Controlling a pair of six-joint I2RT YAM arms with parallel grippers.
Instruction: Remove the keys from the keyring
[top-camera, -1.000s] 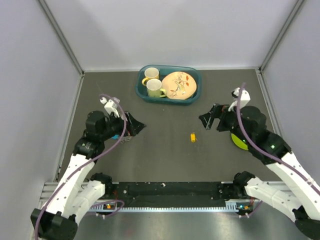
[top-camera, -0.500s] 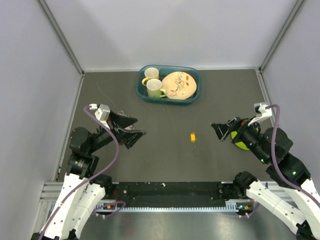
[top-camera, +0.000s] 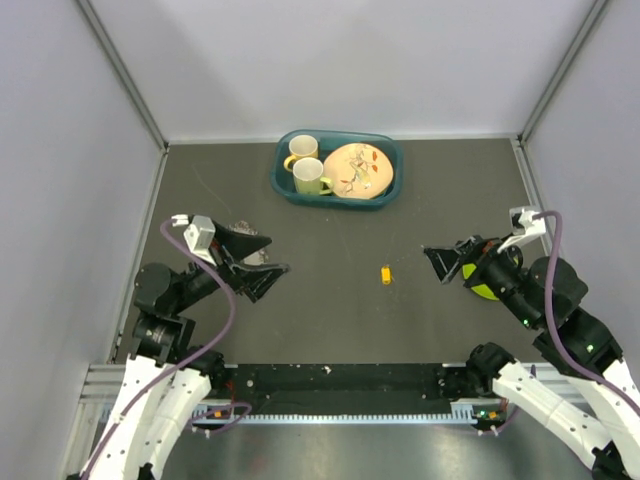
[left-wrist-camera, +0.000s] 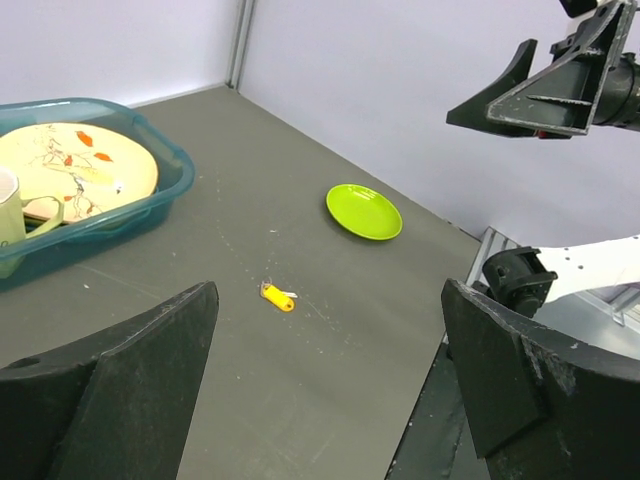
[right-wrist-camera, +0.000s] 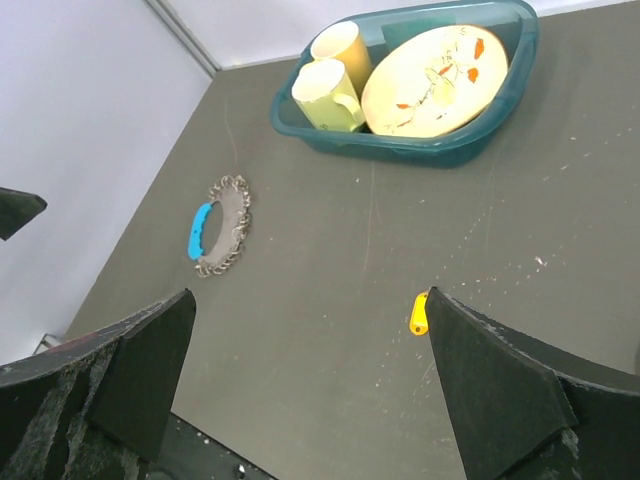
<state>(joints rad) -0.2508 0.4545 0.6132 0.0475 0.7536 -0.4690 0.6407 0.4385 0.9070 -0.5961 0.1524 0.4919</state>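
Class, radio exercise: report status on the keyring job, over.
Left tool open, empty. Right tool open, empty. Yellow-tagged keyring alone mid-table; blue-gripped grey ring apart, by left tool. Tub and green plate well aside.

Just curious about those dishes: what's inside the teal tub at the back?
Two pale yellow mugs and a patterned plate. The tub floor under them is covered, so anything beneath is hidden.

Raised left pincer (top-camera: 272, 254), jaws spread wide, raised right pincer (top-camera: 436, 264), jaws spread wide

Yellow-tagged keyring (top-camera: 386, 274) between grey ring (right-wrist-camera: 203, 230) and saucer (left-wrist-camera: 364, 211)
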